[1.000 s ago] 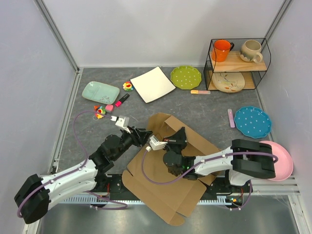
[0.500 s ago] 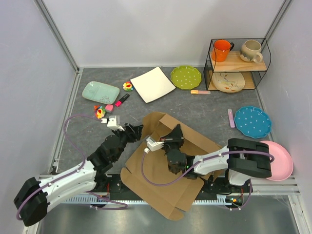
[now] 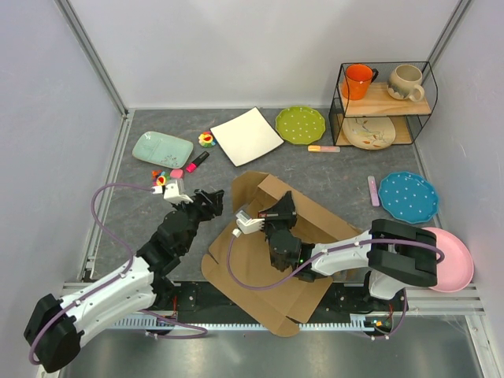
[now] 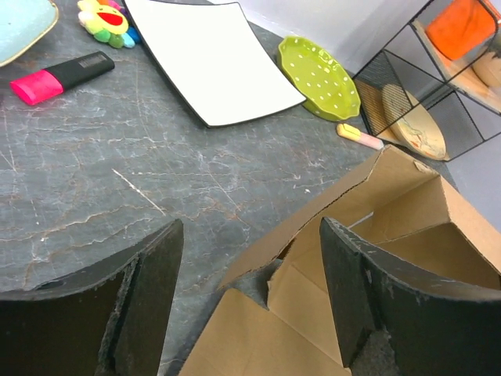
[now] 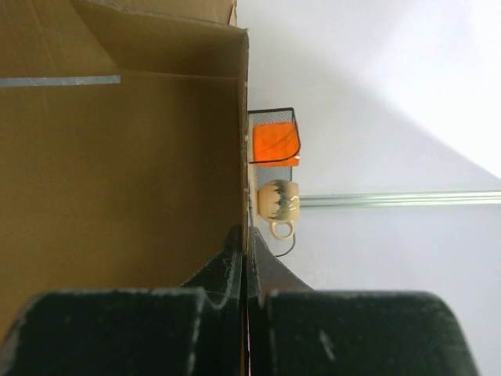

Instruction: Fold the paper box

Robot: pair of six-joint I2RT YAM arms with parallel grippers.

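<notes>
Left hand (image 4: 250,227) has let go and backed off the paper box (image 4: 407,231), fingers spread; right hand (image 5: 246,235) still pinches a wall, so the fold's held one-sided now.

Brown paper box (image 3: 276,272) — half-folded, far walls upright, near flaps flat.

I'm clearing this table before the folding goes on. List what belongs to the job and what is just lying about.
Job: box, its wall pinched by the right fingers; left fingers, open near it.
Lying about: white plate, green plate, teal dish, blue plate, pink plate, pink marker, shelf.
</notes>
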